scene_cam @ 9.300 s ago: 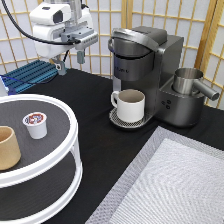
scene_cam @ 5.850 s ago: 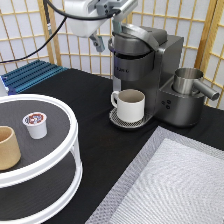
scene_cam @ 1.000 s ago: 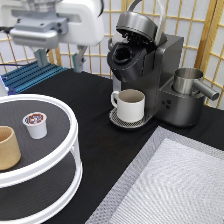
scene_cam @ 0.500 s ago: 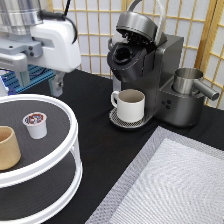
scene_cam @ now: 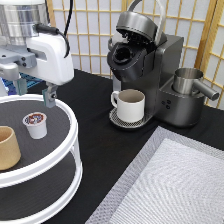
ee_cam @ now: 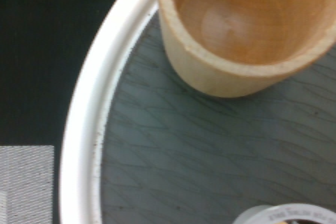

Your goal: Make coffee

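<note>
One coffee pod (scene_cam: 35, 124) is seen standing upright on the top shelf of the white two-tier stand (scene_cam: 74, 131), its long axis vertical and its red and dark foil lid turned upward, the narrower end down. It sits just below the gripper (scene_cam: 34, 93) in the exterior view, not touched by it. The gripper is held above the shelf with its fingers pointing down; two dark fingers (scene_cam: 49, 96) are seen set partly apart with nothing held between them. Below the gripper and toward the exterior view's left, the tan cup (scene_cam: 8, 147) stands upright on the same shelf, near the pod but apart from it. In the wrist view, the tan cup (ee_cam: 240, 42) is seen from above beside the stand's white rim (ee_cam: 86, 135), and an edge of the pod lid (ee_cam: 296, 216) shows at the frame's border. Well off to the exterior view's right of the gripper, the coffee machine (scene_cam: 155, 70) is seen with its lid (scene_cam: 137, 24) raised, and a white mug (scene_cam: 129, 104) stands on its drip tray.
</note>
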